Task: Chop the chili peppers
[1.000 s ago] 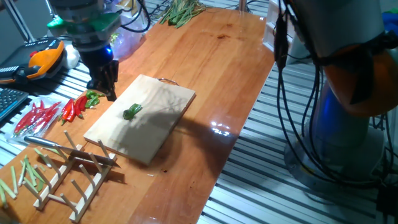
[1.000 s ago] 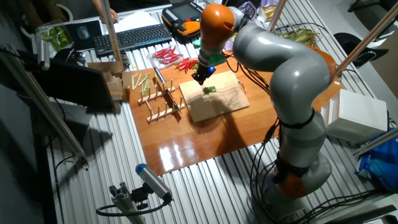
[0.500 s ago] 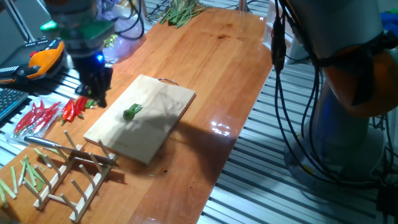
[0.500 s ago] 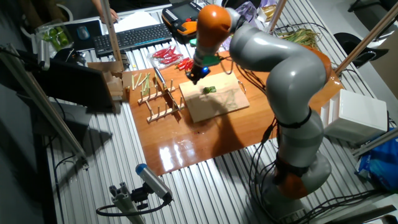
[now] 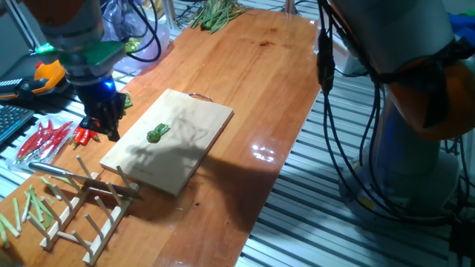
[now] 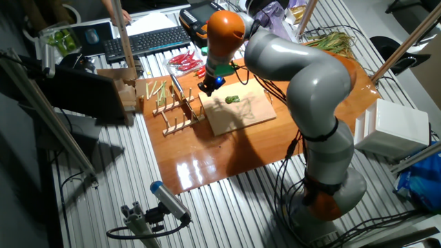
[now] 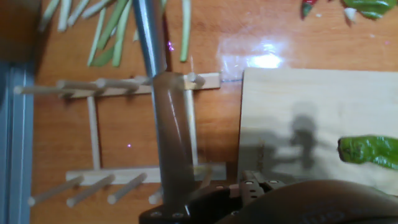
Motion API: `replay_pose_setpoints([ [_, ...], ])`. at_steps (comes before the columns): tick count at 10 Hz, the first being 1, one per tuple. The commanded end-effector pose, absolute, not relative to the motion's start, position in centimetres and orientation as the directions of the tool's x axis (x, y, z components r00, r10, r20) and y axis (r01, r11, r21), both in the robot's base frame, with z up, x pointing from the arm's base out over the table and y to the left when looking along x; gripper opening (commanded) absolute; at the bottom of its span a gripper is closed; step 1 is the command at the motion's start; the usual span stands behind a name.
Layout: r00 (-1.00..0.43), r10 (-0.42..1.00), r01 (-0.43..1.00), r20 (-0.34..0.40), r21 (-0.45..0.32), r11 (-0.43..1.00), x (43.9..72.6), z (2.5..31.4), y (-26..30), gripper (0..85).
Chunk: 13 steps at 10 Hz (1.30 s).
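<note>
A small wrinkled green chili pepper (image 5: 156,133) lies alone on the pale wooden cutting board (image 5: 185,156), left of its centre. It also shows in the other fixed view (image 6: 232,99), and in the hand view the chili pepper (image 7: 370,151) sits at the right edge on the board (image 7: 298,106). My gripper (image 5: 104,127) hangs just off the board's left edge, apart from the pepper, over the red chilies. Its fingers look slightly apart with nothing between them. From the other side, my gripper (image 6: 208,87) is between the board and the rack.
A knife (image 7: 163,93) lies across a wooden peg rack (image 5: 85,208) in front of the board. Slim red chilies (image 5: 46,138) and another green piece (image 5: 122,100) lie to the left. Pale green stalk strips (image 5: 16,211) lie by the rack. A keyboard (image 6: 145,41) sits behind.
My gripper has moved left and toward the front, from the board's back-left corner to over the red chilies. The pepper and the knife have not moved.
</note>
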<state>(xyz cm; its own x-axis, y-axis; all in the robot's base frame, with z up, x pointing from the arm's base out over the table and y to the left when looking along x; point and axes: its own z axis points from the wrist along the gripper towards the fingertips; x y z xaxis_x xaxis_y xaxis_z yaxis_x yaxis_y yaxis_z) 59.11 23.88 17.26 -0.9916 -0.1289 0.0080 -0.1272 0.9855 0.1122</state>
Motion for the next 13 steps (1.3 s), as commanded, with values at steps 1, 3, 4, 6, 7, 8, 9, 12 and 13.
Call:
replay_pose_setpoints([
  [1, -0.988, -0.155, -0.155, -0.01, 0.124, 0.98, 59.1, 17.3, 23.9, 0.0],
  [3, -0.982, -0.191, -0.191, -0.016, 0.095, 0.977, 59.1, 17.3, 23.9, 0.0],
  [4, -0.978, -0.207, -0.208, -0.017, 0.081, 0.975, 59.1, 17.3, 23.9, 0.0],
  [6, -0.98, -0.197, -0.199, -0.023, 0.098, 0.975, 59.1, 17.3, 23.9, 0.0],
  [7, -0.982, -0.189, -0.188, -0.002, 0.099, 0.977, 59.1, 17.3, 23.9, 0.0],
  [8, -0.983, -0.183, -0.182, 0.004, 0.094, 0.979, 59.1, 17.3, 23.9, 0.0],
  [9, -0.986, -0.166, -0.166, -0.005, 0.095, 0.982, 59.3, 17.3, 24.2, 17.0],
  [12, -0.989, -0.141, -0.143, -0.034, 0.063, 0.988, 61.0, 16.6, 27.9, 34.0],
  [13, -0.991, -0.13, -0.132, -0.043, 0.064, 0.989, 61.1, 16.2, 28.5, 34.0],
])
